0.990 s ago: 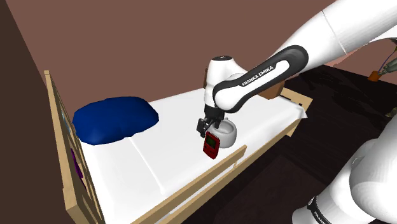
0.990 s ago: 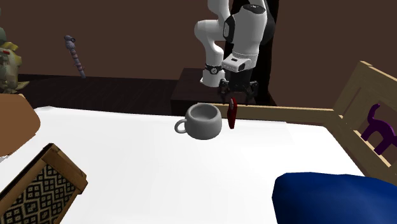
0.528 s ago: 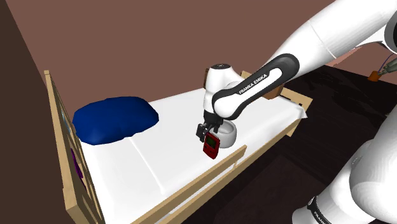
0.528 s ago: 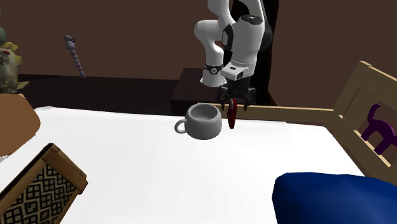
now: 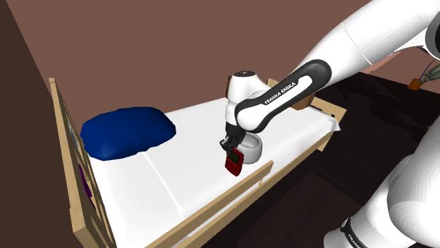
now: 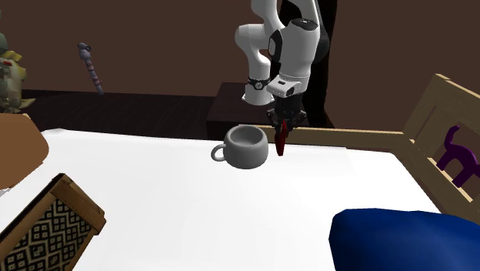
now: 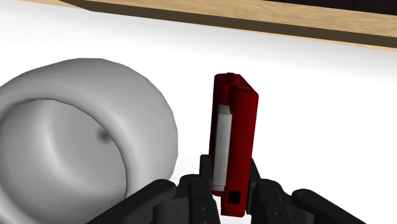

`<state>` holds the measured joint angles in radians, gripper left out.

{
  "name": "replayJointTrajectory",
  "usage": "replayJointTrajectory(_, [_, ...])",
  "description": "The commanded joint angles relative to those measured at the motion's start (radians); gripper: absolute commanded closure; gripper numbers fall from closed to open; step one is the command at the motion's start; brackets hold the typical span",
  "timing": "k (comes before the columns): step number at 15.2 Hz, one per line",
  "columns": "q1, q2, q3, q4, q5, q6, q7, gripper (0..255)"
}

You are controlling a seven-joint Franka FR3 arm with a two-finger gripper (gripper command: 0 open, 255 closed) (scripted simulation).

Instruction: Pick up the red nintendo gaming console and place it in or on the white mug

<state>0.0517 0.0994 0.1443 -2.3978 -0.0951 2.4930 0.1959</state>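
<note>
- fingers (image 7: 205, 172) clamped on the red console (image 7: 234, 140), one finger on each flat face, gripping its top end
- console hangs upright below the fingers, long axis vertical; seen edge-on in the second exterior view, screen face visible in the shoulder view
- console sits just beside the mug (image 6: 246, 146), on the second exterior view's right of it, not in or on it
- wrist view shows a thin strip of white between the console and the mug wall, so they're apart
- can't tell whether the console's lower end clears the mattress
- mug is upright on the bed (image 5: 176, 165), opening up, handle toward the second exterior view's left; renders whitish grey
- mug interior looks empty in the wrist view
- mug and console are both near the wooden side rail (image 7: 254, 16) at the bed's edge
- arm (image 5: 282, 91) reaches in from the shoulder view's right, wrist pointing straight down over the console
- blue pillow (image 5: 127, 132) at the head end of the bed, well apart from the mug
- purple cat shape (image 6: 454, 158) on the wooden headboard, second exterior view's right
- patterned box (image 6: 46, 223) at that view's lower left corner
</note>
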Motion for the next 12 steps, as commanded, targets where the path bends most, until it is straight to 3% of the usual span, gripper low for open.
replayJointTrajectory(1, [0.0, 0.0, 0.0, 0.0, 0.0, 0.0, 0.0, 255])
replayJointTrajectory(7, [0.0, 0.0, 0.0, 0.0, 0.0, 0.0, 0.0, 255])
replayJointTrajectory(12, [-0.001, -0.055, 0.003, 0.013, 0.019, -0.067, -0.016, 255])
